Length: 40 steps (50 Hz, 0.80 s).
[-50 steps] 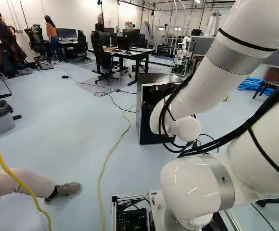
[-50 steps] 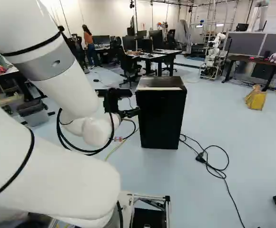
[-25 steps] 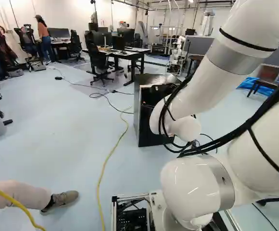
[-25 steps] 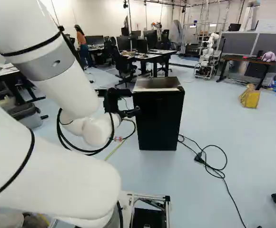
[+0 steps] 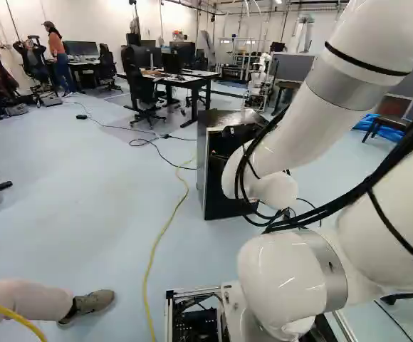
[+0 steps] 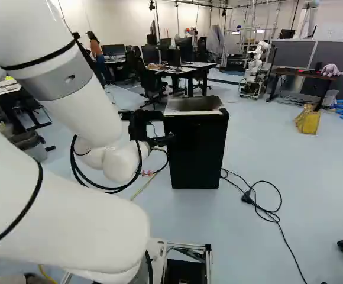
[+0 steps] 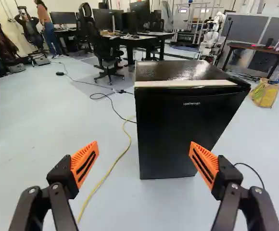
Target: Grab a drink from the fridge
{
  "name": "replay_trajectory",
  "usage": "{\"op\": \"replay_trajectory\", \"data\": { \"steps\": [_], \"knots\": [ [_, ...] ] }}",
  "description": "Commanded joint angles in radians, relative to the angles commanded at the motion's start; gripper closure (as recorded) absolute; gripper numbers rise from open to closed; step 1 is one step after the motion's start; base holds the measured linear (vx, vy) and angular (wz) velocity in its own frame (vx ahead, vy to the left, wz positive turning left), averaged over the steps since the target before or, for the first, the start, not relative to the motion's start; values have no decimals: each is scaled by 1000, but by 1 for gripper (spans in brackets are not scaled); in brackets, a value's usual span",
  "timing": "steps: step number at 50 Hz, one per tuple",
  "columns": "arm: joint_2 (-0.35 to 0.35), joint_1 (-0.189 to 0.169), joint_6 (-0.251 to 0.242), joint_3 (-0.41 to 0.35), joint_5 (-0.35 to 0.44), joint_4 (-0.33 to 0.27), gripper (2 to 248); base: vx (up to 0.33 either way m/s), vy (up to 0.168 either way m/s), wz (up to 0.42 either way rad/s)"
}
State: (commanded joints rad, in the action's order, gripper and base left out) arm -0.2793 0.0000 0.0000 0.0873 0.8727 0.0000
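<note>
The black fridge (image 6: 195, 155) stands in the middle of the right base view, ahead of my gripper (image 6: 168, 139), whose two orange-padded fingers are spread wide. A yellow cable (image 5: 154, 256) runs along the floor beside the fridge. Farther off, a worktop (image 6: 183, 70) carries monitors at the upper middle. A person's shoe (image 5: 92, 303) shows at the lower left of the left base view.

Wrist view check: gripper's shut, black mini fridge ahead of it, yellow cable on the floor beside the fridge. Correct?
Gripper state is wrong: it's open, orange pads wide apart in the wrist view. Black mini fridge ahead, yellow cable on the floor beside it: correct.
</note>
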Motion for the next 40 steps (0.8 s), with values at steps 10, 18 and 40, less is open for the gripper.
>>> {"op": "replay_trajectory", "data": {
  "steps": [10, 18, 40],
  "knots": [
    [0, 0, 0, 0, 0, 0, 3, 52, 30, -11],
    [0, 0, 0, 0, 0, 0, 3, 56, 31, -11],
    [0, 0, 0, 0, 0, 0, 3, 55, 32, -11]
  ]
}}
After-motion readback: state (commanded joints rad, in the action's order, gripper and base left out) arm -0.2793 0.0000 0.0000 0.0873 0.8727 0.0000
